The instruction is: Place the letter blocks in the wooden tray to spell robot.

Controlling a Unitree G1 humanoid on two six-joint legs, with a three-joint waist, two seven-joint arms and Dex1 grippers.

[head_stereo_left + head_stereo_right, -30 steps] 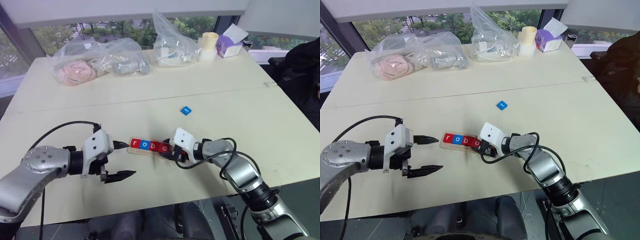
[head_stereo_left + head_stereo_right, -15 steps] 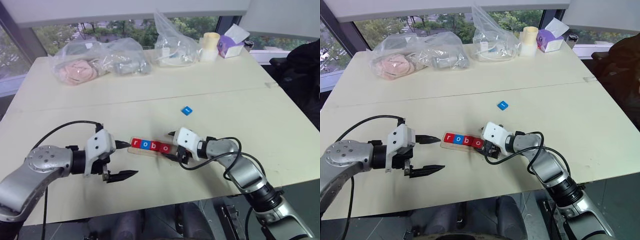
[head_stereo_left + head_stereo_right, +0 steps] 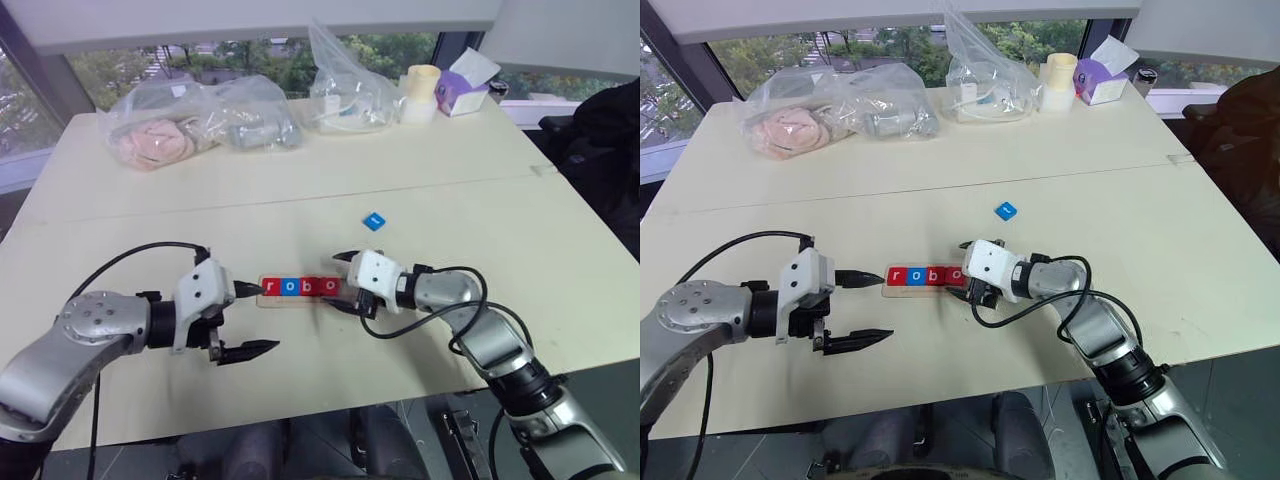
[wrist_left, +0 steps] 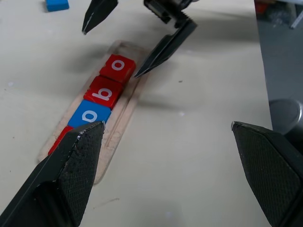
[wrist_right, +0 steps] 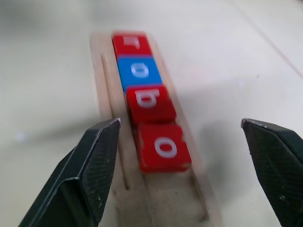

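Note:
The wooden tray [image 3: 298,302] lies near the table's front edge, and in its groove sit a red r [image 5: 131,45], a blue o [image 5: 138,71], a red b [image 5: 149,101] and a red o [image 5: 163,146]. My right gripper [image 3: 335,282] hovers open at the tray's right end, its fingers [image 5: 90,165] apart on either side of the last o and holding nothing. At the tray's left end my left gripper [image 3: 266,317] is open and empty, with one fingertip close to the r. A blue letter block [image 3: 373,221] lies alone on the table beyond the tray.
Along the table's far side lie clear plastic bags [image 3: 200,120] of items, another bag [image 3: 345,90], a pale cup [image 3: 418,92] and a purple tissue box [image 3: 460,82]. A seam [image 3: 300,195] crosses the tabletop.
My right gripper has let go of the last o, lifted a little off the tray's right end and spread its fingers wider. The left gripper has stayed put.

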